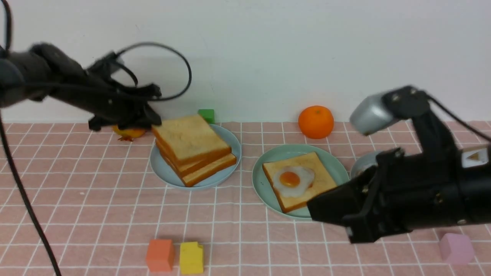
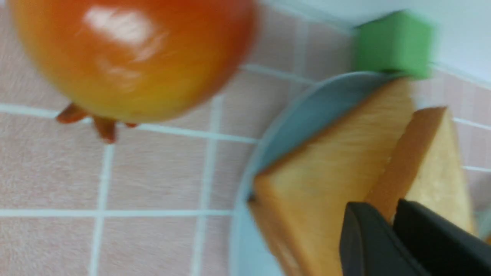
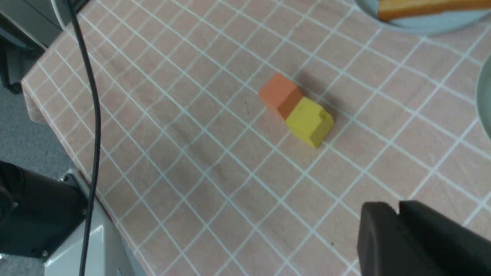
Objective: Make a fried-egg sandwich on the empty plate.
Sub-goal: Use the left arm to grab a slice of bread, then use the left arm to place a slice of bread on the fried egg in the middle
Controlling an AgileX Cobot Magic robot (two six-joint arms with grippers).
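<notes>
Left hand (image 1: 155, 122) pinched on the top toast slice (image 1: 190, 138); the egg toast sits open-faced on the mint-green plate (image 1: 330, 159).
I see my left hand's fingers drawn narrow at that slice's back-left corner, its crust running into the slit between them, atop the stack on the pale blue plate (image 1: 163, 168). A toy fruit (image 1: 128, 132) lies just beside it, and a green block (image 1: 206, 115) sits at the far rim. On the mint-green plate a lower toast slice (image 1: 295, 201) carries the fried egg (image 1: 293, 180), uncovered. My right hand (image 1: 312, 211), fingers nearly touching and empty, hangs at that plate's near-right rim. Bare cloth separates the plates. An orange block (image 1: 160, 255) and a yellow block (image 1: 191, 257) sit close together near the table's (image 1: 96, 214) front edge.
</notes>
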